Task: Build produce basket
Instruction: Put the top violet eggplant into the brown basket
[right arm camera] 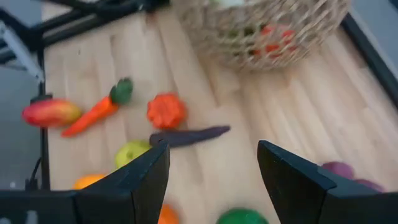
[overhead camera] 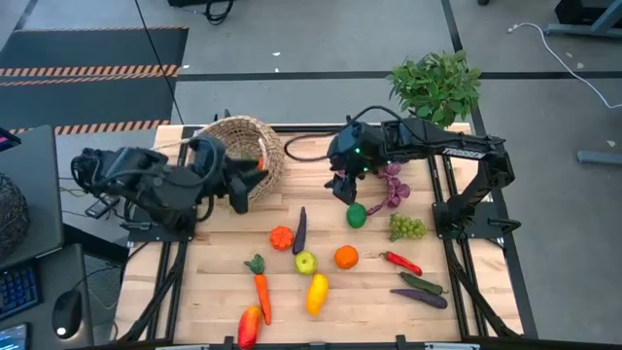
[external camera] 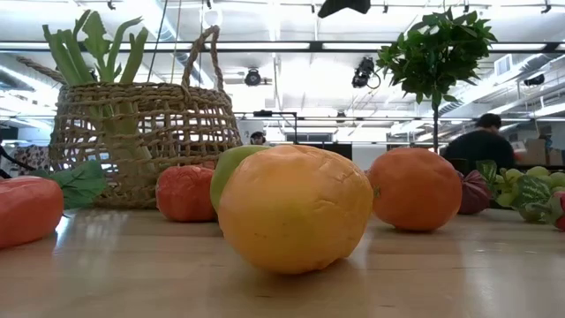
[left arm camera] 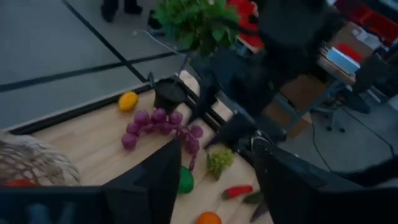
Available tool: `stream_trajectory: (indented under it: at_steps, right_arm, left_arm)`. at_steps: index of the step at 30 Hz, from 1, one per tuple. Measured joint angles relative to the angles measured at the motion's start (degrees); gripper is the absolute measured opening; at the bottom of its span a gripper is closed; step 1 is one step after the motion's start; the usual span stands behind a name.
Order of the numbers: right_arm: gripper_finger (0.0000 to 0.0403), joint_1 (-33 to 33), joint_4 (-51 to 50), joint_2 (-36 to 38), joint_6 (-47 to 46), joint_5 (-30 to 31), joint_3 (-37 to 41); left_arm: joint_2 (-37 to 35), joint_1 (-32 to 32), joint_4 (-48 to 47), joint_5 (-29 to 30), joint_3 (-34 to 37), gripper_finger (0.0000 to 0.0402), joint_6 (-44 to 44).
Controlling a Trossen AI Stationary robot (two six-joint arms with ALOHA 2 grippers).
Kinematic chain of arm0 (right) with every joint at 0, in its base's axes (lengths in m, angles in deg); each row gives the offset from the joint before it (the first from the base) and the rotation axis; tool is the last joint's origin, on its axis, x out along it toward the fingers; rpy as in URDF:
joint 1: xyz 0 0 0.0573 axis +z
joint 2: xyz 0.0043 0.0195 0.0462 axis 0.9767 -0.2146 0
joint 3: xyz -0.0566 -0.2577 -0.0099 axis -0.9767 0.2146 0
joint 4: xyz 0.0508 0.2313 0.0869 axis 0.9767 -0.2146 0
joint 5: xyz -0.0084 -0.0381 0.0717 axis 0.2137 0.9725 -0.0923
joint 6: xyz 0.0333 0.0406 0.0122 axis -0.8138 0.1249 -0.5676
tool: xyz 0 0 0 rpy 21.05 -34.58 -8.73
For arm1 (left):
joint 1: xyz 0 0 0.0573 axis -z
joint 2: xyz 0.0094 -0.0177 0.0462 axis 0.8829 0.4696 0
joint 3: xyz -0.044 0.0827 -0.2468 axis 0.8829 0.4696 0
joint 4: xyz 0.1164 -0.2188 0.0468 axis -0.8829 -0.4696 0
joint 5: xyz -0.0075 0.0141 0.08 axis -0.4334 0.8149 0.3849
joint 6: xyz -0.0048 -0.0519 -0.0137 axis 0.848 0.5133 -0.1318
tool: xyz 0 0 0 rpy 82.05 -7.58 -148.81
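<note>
The tan woven basket (overhead camera: 243, 146) stands at the table's far left, with a leek (external camera: 97, 53) sticking up out of it and red pieces showing through its weave (right arm camera: 267, 37). The produce lies loose on the table: a string of purple onions (overhead camera: 392, 185), a green ball (overhead camera: 357, 215), green grapes (overhead camera: 407, 227), an orange (overhead camera: 346, 257), a carrot (overhead camera: 259, 284), a yellow piece (overhead camera: 317, 294) and others. My left gripper (overhead camera: 241, 192) hangs open beside the basket's near side. My right gripper (overhead camera: 342, 187) hangs open above the table, next to the purple onions. Neither holds anything.
A leafy potted plant (overhead camera: 435, 86) stands at the table's far right corner. A red chili (overhead camera: 400, 262), a cucumber (overhead camera: 420, 283) and a dark eggplant (overhead camera: 418, 297) lie near the right edge. A dark wire basket (overhead camera: 8, 209) sits off the table's left.
</note>
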Motion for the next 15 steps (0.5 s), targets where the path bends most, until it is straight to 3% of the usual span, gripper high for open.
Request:
stream_trajectory:
  at_steps: [6,11,15]
  right_arm:
    - [0.0248,2.3,0.7,2.3,-4.6,0.9,3.3]
    - [0.0248,4.3,4.6,4.2,-15.2,3.1,8.5]
    - [0.0248,5.8,9.4,4.0,-27.5,3.9,14.4]
  left_arm:
    - [-3.7,2.9,-7.4,0.9,0.0,0.0126,1.0]
    - [-5.4,8.0,-9.7,5.9,0.0,0.0067,-4.6]
    - [-6.1,11.4,-9.8,6.0,0.0,0.0020,-7.9]
